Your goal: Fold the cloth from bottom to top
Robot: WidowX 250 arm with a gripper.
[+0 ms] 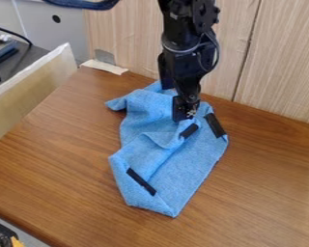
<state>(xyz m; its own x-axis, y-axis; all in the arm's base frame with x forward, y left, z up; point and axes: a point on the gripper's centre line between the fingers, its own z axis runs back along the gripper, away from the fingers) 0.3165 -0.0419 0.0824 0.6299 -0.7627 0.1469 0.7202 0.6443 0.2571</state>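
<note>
We see the blue cloth (183, 173) rumpled and partly folded on the wooden table (66, 159), at mid-frame. The black gripper (185, 115) is at the cloth's upper part, and we cannot tell how wide it stands

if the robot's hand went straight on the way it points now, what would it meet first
The cloth, most likely the raised folds by the short black strip, with the table beneath. The hand may already touch it; depth is unclear here.
</note>
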